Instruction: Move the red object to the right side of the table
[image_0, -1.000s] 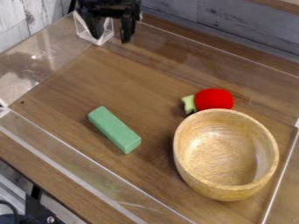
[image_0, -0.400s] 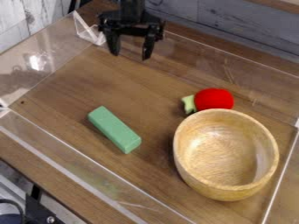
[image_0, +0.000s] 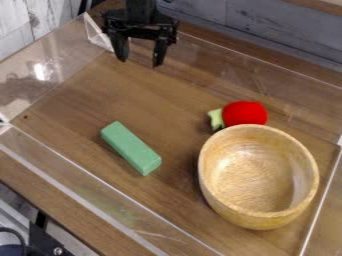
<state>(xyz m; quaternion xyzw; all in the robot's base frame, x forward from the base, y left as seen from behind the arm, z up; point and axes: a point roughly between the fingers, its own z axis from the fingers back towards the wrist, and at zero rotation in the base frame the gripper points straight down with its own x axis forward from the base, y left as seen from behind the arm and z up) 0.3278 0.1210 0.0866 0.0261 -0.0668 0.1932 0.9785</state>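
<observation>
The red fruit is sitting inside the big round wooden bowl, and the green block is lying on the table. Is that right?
Not quite: the red fruit is not inside the round wooden bowl. The camera view shows it on the table, just beside the bowl. The green block is indeed lying on the table.

Cannot see the upper part of the arm (image_0: 138, 8), far up and left of the wooden bowl (image_0: 258, 180), past the picture's top edge. Cannot make out fine detail on the gripper (image_0: 140, 62), dark and small. See only part of the clear piece (image_0: 96, 35) behind it. Get just a cut-off portion of the black equipment (image_0: 38, 240), well down and left of the bowl. Cannot see the bowl's underside, nor the red object's (image_0: 245, 113), just above the bowl.
</observation>
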